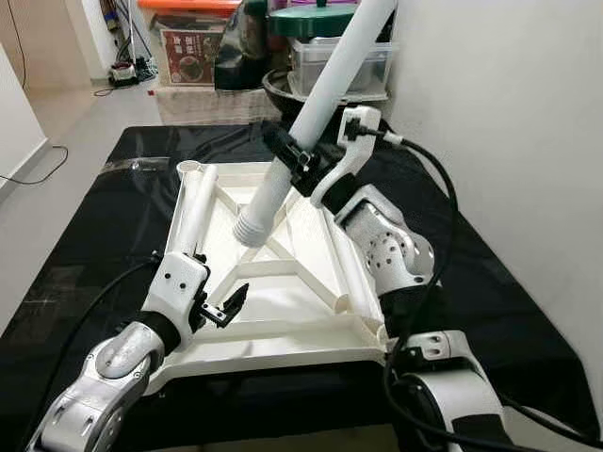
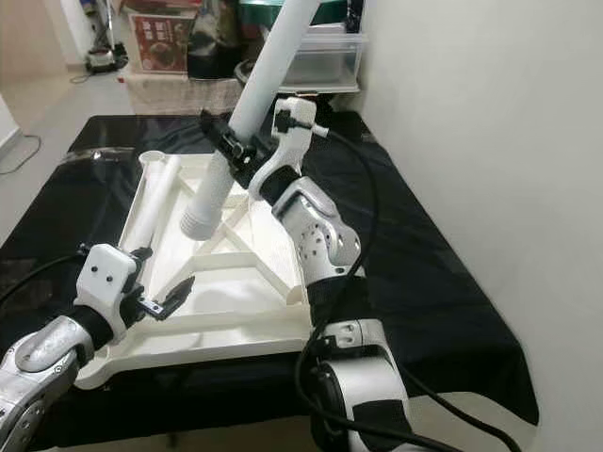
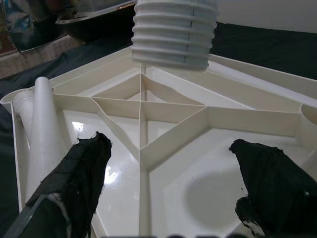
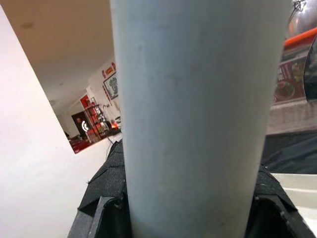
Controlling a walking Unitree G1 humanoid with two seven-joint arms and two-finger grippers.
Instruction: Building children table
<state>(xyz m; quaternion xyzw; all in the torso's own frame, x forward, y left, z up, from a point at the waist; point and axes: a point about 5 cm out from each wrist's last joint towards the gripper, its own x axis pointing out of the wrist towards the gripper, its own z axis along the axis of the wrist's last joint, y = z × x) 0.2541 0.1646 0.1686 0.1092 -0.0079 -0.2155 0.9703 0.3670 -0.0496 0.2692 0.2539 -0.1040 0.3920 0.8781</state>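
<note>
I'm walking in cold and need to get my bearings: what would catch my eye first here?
The long white table leg, slanted in the air and clamped in the right gripper, its ribbed end hanging over the upturned white tabletop. That tabletop lies rib-side up on a black cloth, another leg lying along its left edge. The left gripper hovers open above the near ribs.

Nothing in these pictures can be read for certain. Beyond the right gripper [image 1: 294,156], a red box [image 1: 189,52] on a low beige stand carries a label with pale characters, too small and blurred to make out. The table parts bear no visible markings.
</note>
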